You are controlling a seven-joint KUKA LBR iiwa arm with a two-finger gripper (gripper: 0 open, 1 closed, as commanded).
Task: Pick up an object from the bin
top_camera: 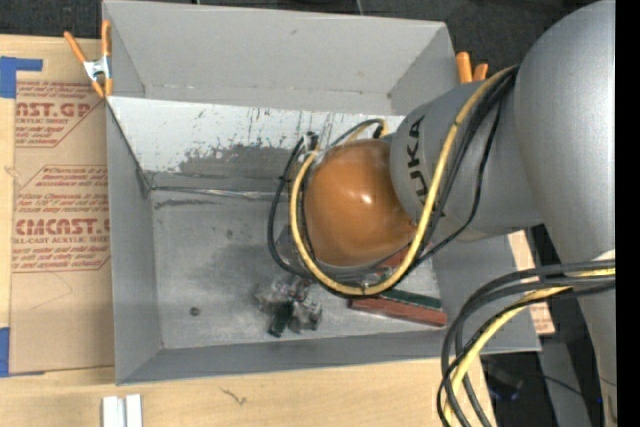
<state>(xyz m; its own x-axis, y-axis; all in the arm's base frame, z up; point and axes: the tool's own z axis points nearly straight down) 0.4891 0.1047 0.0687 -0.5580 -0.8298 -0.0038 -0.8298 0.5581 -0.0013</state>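
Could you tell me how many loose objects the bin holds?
2: a flat red strip by the near wall, a small green piece at the gripper; more may be hidden.

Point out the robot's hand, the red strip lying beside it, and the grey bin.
hand (291,307): camera view, the tip of the hand.
red strip (405,311): camera view, the middle of the strip.
bin (270,50): camera view, the bare far wall.

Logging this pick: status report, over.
Arm's gripper low by bin near wall. Grasp not discernible. One flat red-and-green piece beside it, under the arm.
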